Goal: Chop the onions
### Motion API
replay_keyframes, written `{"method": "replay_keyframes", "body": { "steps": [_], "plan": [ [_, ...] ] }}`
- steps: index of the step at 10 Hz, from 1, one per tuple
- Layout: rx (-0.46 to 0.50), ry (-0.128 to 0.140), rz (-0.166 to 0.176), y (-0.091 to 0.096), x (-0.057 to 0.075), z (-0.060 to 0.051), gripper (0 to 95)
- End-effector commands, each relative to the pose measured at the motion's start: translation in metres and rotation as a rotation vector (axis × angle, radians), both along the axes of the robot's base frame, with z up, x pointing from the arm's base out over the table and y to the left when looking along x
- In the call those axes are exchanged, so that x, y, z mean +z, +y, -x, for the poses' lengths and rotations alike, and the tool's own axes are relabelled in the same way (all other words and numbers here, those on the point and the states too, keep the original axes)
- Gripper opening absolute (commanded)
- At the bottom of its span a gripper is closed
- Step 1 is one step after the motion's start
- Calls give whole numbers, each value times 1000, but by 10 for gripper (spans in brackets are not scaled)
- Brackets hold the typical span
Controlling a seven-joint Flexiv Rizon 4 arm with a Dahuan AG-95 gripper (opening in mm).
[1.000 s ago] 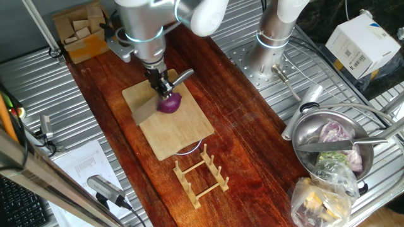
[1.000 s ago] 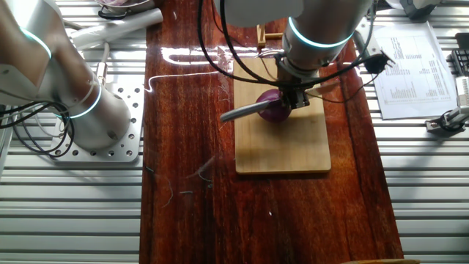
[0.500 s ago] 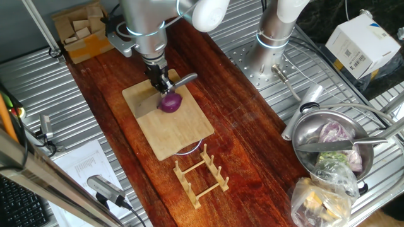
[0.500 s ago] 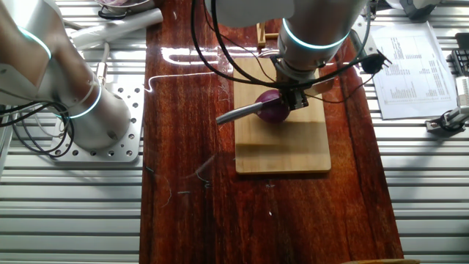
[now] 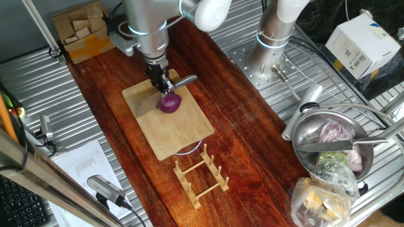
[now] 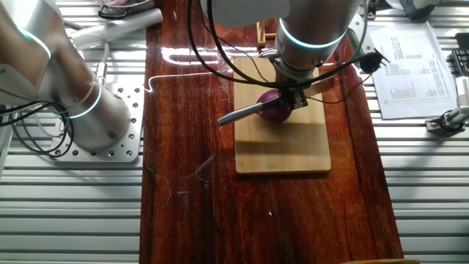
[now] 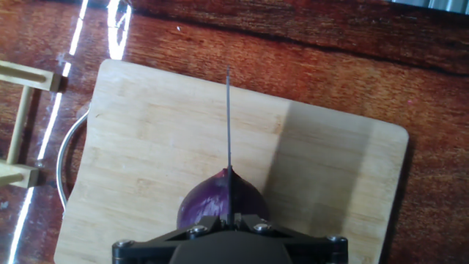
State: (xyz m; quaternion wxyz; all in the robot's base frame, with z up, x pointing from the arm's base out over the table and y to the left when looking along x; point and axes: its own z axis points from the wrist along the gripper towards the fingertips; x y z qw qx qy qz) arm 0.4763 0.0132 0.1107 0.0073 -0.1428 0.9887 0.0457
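1. Holding a knife [image 7: 229, 121] by the top of its blade, near the handle [image 5: 183, 80], the gripper [image 5: 161, 85] is clamped on the tool; in the hand view the blade shows edge-on as a thin dark line running away from the fingers across the board.

2. The onion [image 7: 223, 199] sits directly under the gripper, on the bamboo cutting board [image 7: 146, 147], towards the edge of the board nearest the hand camera. The blade line crosses the middle of the onion's top, so the cut appears centred. Whether the edge has already bitten into the skin cannot be told for certain, though it looks to be at least touching.

3. The knife's long axis runs across the board; from the other fixed view the handle [image 6: 242, 113] sticks out past the board's edge over the dark wooden table [image 6: 183, 161]. The move ahead seems to be a straight push down, since the onion lies below the blade, not to either side.

4. A round onion could roll under the blade, as nothing steadies it.

5. Well apart from the board, a metal bowl [image 5: 303, 135] holds pale purple and green vegetables, and a wooden rack [image 5: 201, 174] stands just beyond the board's end.
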Motion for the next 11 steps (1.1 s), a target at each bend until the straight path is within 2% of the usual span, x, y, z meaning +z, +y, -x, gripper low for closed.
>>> {"method": "replay_keyframes", "body": {
  "steps": [1,6,11],
  "plan": [
    [6,-4,0,-1,1,1,190],
    [9,-12,-1,-1,3,6,190],
    [5,-20,-15,1,12,20,190]
  ]
}}
